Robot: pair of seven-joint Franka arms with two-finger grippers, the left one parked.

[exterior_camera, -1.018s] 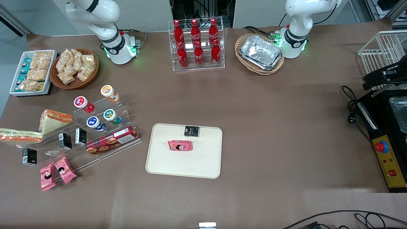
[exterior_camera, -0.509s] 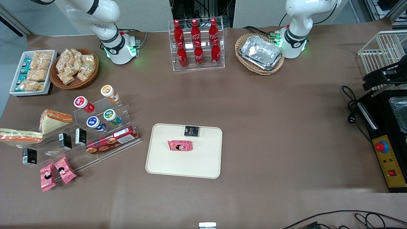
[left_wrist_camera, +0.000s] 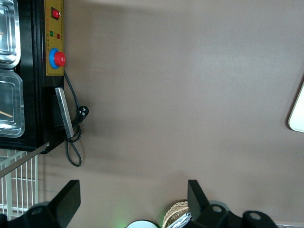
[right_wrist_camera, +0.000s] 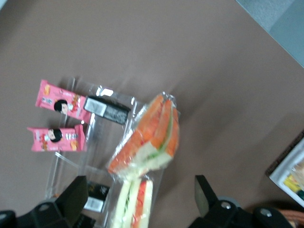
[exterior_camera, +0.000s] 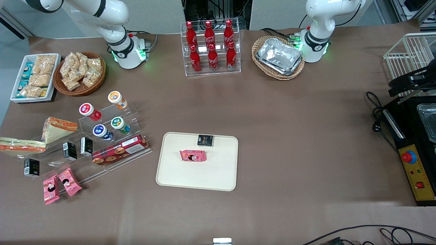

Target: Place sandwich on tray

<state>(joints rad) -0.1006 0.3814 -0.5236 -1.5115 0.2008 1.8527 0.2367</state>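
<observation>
The sandwich (exterior_camera: pixel 21 145) is a long clear-wrapped wedge with an orange-red and green stripe. It lies at the working arm's end of the table, on the end of the clear acrylic rack (exterior_camera: pixel 112 136). In the right wrist view the sandwich (right_wrist_camera: pixel 147 137) shows its orange and green edge. My gripper (right_wrist_camera: pixel 140 202) hangs high above it, open, with nothing between its fingers; it is out of the front view. The cream tray (exterior_camera: pixel 190 177) sits mid-table, nearer the front camera. It holds a pink snack packet (exterior_camera: pixel 193 155) and a small black box (exterior_camera: pixel 205 140).
A stubbier wedge sandwich (exterior_camera: pixel 59 127) lies next to the long one, also seen as a wedge sandwich (right_wrist_camera: pixel 135 206) under the wrist. Small black boxes (exterior_camera: pixel 31 166), pink packets (exterior_camera: pixel 61 185), a biscuit box (exterior_camera: pixel 120 149) and capped bottles (exterior_camera: pixel 102 131) crowd the rack. A snack basket (exterior_camera: pixel 79 73) and cola rack (exterior_camera: pixel 211 47) stand farther back.
The working arm's upper links have swung slightly toward its own end of the table. Nothing on the table has moved.
</observation>
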